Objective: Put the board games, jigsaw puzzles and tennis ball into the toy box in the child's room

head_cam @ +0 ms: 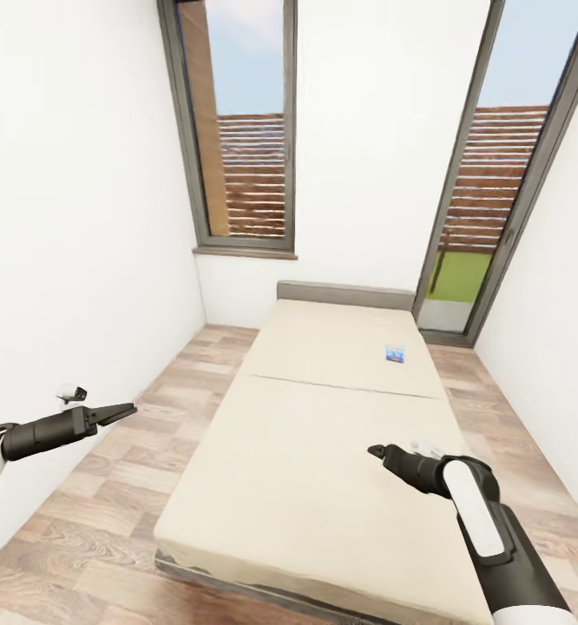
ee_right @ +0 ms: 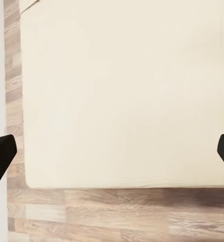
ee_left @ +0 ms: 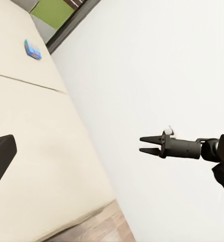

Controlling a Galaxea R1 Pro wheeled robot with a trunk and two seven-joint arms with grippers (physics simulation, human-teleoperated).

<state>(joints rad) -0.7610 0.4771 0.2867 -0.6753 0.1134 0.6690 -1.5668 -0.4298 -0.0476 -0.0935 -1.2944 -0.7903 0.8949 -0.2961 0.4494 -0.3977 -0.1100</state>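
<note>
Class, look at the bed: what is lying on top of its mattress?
One small blue board game lies flat on the bed, on the headboard half toward its right side. The rest of the visible mattress is bare; the right arm covers a small part.

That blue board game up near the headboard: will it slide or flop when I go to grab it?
The blue board game lies flat on the bed, so it probably won't roll or tip. It looks like a thin, stiff, light box. On the soft mattress, its low edges may be hard to pinch.

Head cam fwd-down — wrists share bed [head_cam: 324,451].
</note>
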